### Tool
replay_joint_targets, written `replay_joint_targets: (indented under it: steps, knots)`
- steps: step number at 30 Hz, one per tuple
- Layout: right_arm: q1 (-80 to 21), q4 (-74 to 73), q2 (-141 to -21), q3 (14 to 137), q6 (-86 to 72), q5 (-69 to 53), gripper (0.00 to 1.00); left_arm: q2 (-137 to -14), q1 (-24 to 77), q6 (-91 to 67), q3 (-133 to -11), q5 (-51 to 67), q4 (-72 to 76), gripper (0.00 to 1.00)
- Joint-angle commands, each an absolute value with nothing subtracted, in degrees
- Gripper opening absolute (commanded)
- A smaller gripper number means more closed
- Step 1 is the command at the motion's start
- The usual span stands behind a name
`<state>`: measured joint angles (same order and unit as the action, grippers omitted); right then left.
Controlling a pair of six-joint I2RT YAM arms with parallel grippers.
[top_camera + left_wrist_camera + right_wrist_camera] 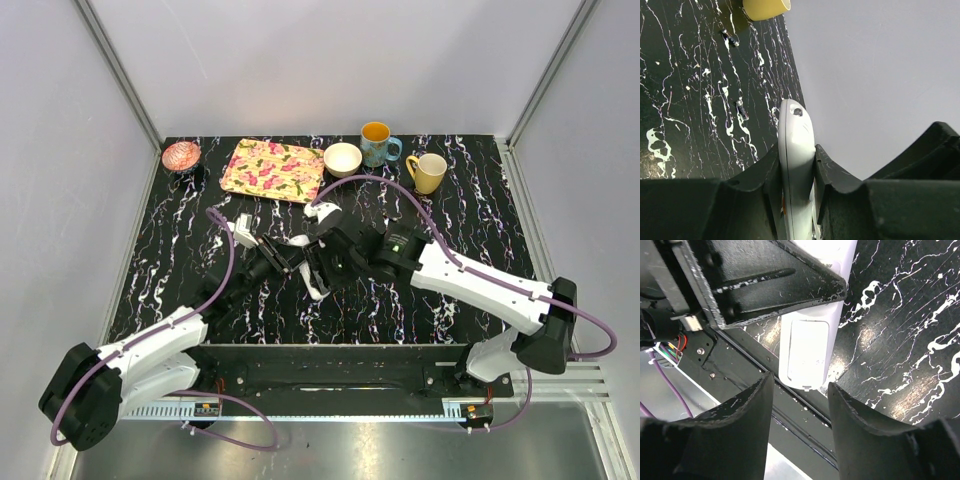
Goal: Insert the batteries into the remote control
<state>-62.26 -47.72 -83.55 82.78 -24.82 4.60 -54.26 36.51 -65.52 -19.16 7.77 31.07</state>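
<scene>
**Lining up end-on with the clamped remote**

Starting at the left, the left gripper [796, 152] is seen clenched on the remote control [795, 130], with its two fingers pressed against the slim white bar's long sides. The bar is held above the worktop [420, 300], about midway between the left and right edges and nearer the near edge than the far one. Two small dark pieces [741, 109] are seen lying on the worktop beyond it; whether they are the batteries cannot be told.

Moving right, in the right wrist view the bar's long axis is seen to run out of that clamp straight towards the right gripper [800, 385]. A rectangular panel [807, 347] on the exposed face is turned to that camera. Whether it is a fitted cover or a bare bay cannot be made out.

The right gripper's fingers are parted with nothing grasped, and the bar's free rounded end is placed just at the mouth of the gap. The right arm is therefore judged the free one at hand. Any approach would have to be made along the bar's length.
</scene>
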Motion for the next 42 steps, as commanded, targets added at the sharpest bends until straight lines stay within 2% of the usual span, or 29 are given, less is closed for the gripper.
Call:
replay_joint_targets:
  steps: [1,16,30,38,41,42]
  knots:
    - [-62.7,-45.4,-84.4,82.3,-25.1,4.2,0.57,-53.7,36.2,-66.3,-22.0,9.3,36.0,0.00]
    - [-62.8,-44.5,-85.8,81.3,-24.6,4.0,0.50,-52.1,36.2,-66.5,-21.2,9.6,36.2,0.00]
    - [-62.7,-44.4,-85.3,80.6,-25.0,4.9,0.33,-51.8,36.2,-66.5,-20.7,9.3,36.3,0.00]
    - [-62.8,-44.7,-85.2,80.7,-24.9,5.4,0.10,-52.0,36.2,-66.4,-20.7,9.3,36.3,0.00]
    - [-62.7,-44.7,-85.1,80.8,-24.9,5.5,0.10,-52.0,36.2,-66.4,-20.7,9.2,36.3,0.00]
    - [-62.8,-44.7,-85.0,80.9,-24.9,5.6,0.14,-52.0,36.2,-66.4,-20.6,9.2,36.3,0.00]
